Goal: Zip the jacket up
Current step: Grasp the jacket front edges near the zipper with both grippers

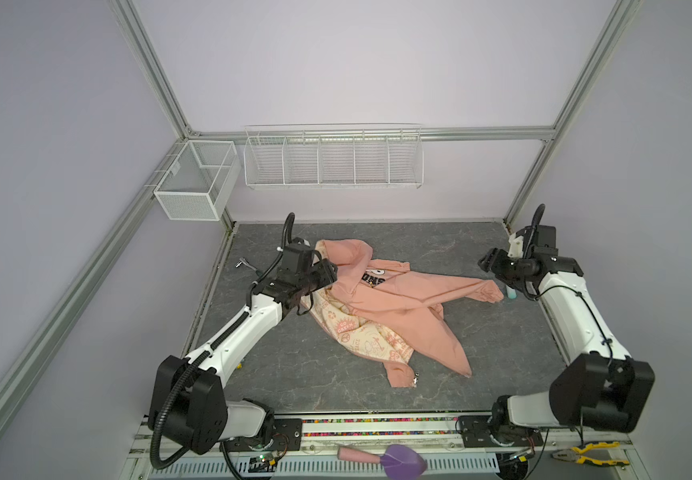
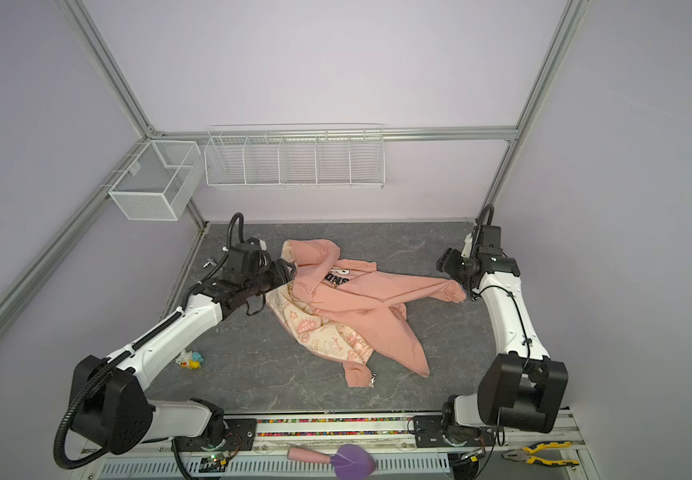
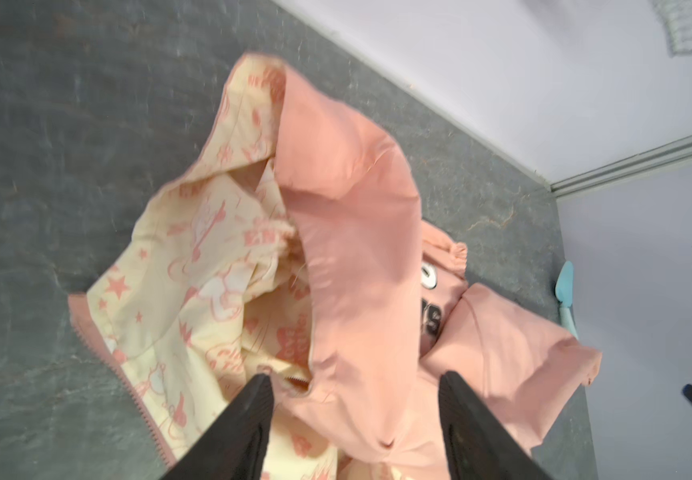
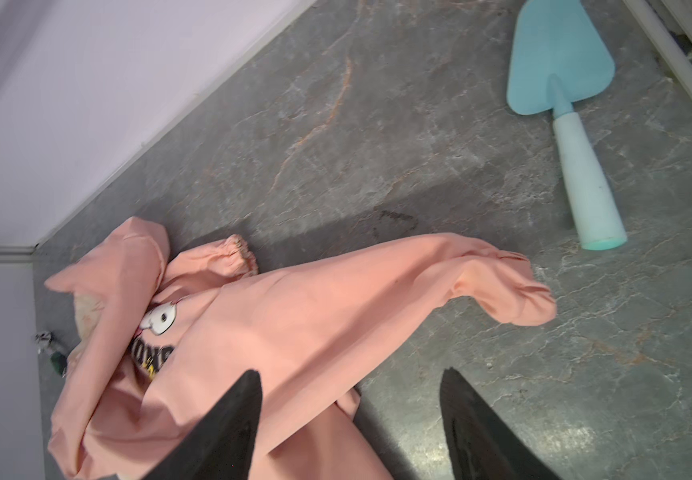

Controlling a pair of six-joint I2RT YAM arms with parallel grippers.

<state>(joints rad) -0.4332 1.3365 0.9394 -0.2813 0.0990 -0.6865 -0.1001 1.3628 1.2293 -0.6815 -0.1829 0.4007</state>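
Observation:
The salmon-pink jacket (image 1: pixel 398 307) (image 2: pixel 360 303) lies crumpled and unzipped on the grey table, its cream patterned lining (image 1: pixel 356 336) turned up and one sleeve stretched to the right. A metal zipper pull (image 1: pixel 415 379) shows at the near hem. My left gripper (image 1: pixel 327 270) (image 3: pixel 354 376) is open at the hood's left edge, with pink cloth (image 3: pixel 348 232) and zipper teeth (image 3: pixel 128 390) below its spread jaws, nothing pinched. My right gripper (image 1: pixel 486 262) (image 4: pixel 350 372) is open, held above the table just beyond the sleeve cuff (image 4: pixel 514 295).
A light-blue trowel (image 4: pixel 564 104) (image 1: pixel 511 293) lies by the right arm. A small duck toy (image 2: pixel 190 360) and a green-handled metal tool (image 1: pixel 242 262) sit at the left. Wire baskets (image 1: pixel 331 158) (image 1: pixel 194 178) hang on the walls. A purple trowel (image 1: pixel 402 459) and pliers (image 1: pixel 589 453) rest on the front rail.

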